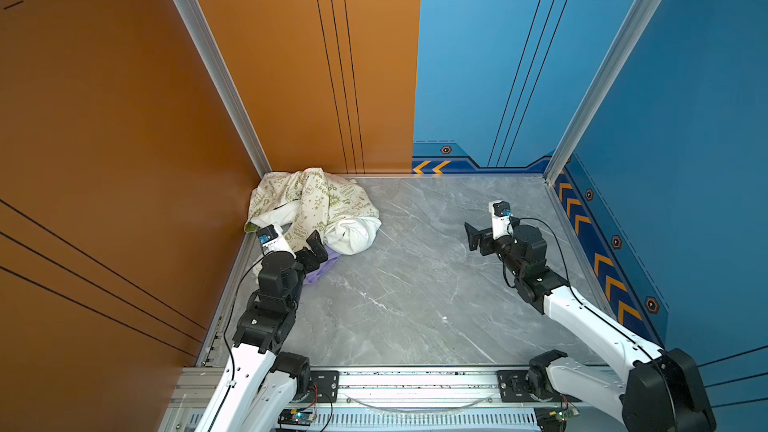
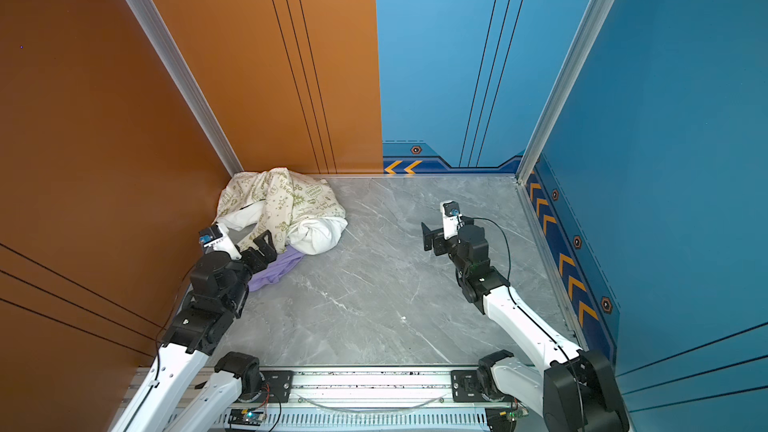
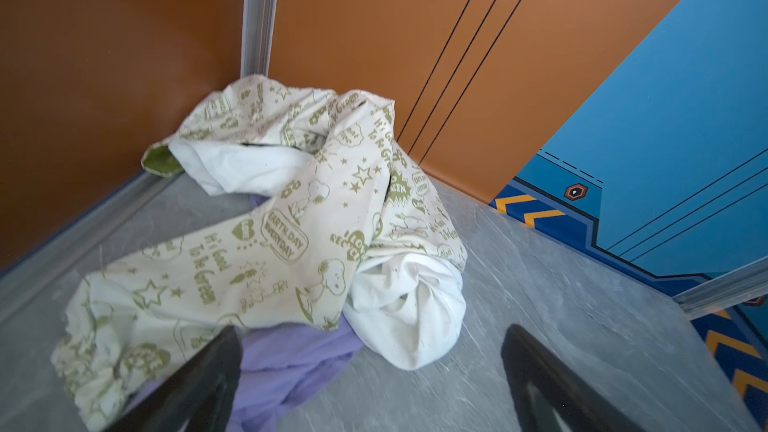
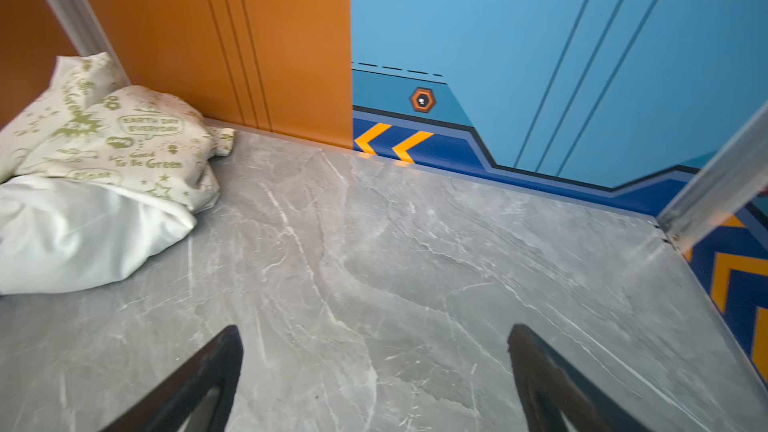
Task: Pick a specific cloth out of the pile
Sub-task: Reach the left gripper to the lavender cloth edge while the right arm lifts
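The pile point(image 1: 316, 205) point(image 2: 286, 205) is a heap of cream green-printed fabric and plain white cloth in the back left corner of the grey marble table point(image 1: 415, 292). The cloth point(image 1: 322, 270) point(image 2: 278, 270) is small and lavender-purple. It pokes out from under the pile's near edge and is partly covered. My left gripper point(image 1: 320, 248) point(image 2: 268, 247) hovers open high above it. In the left wrist view the cloth point(image 3: 291, 359) lies by one finger of the left gripper point(image 3: 372, 330), with nothing gripped. My right gripper point(image 1: 471, 236) point(image 4: 374, 329) stands open over bare table on the right.
An orange wall point(image 1: 124, 160) closes the left side and part of the back. Blue walls point(image 1: 685, 160) close the rest of the back and the right. An aluminium rail point(image 1: 415, 380) runs along the front edge. Bare marble stretches between the two arms.
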Controlling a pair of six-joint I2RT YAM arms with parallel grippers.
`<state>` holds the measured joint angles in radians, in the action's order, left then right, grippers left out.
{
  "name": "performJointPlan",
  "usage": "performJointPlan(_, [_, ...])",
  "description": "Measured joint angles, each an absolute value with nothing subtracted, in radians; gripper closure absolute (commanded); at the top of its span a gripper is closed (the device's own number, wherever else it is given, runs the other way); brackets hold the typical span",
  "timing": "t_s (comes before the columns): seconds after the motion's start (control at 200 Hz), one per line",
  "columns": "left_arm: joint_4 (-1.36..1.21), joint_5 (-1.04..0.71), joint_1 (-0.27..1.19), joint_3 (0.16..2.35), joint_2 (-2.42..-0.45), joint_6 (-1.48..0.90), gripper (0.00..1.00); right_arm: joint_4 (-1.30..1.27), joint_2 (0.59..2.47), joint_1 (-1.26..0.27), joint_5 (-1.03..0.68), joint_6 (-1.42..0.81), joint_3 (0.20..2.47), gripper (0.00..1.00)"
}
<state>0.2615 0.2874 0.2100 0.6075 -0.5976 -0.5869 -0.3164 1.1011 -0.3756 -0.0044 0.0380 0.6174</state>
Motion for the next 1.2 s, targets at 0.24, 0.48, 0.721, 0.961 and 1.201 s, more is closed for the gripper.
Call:
performJointPlan(0.24, [0.385,0.256,0.218,0.478,-0.541,-0.940,0.01,-0.295,1.104,-0.521,-0.043,0.080,0.640,0.00])
performJointPlan(0.48, [0.409,0.256,0.218,0.416,-0.537,-1.119,0.00,-0.296,1.154,-0.592,-0.054,0.107,0.650,0.00])
performJointPlan(0.721, [0.370,0.215,0.145,0.348,-0.540,-1.217,0.07,-0.298,1.193,-0.633,-0.058,0.110,0.654,0.00])
performJointPlan(0.961, [0.363,0.181,0.062,0.344,-0.609,-1.244,0.18,-0.298,1.195,-0.641,-0.058,0.124,0.669,0.00])
performJointPlan(1.201, [0.364,0.143,0.012,0.356,-0.743,-1.262,0.23,-0.297,1.195,-0.642,-0.058,0.135,0.669,0.00])
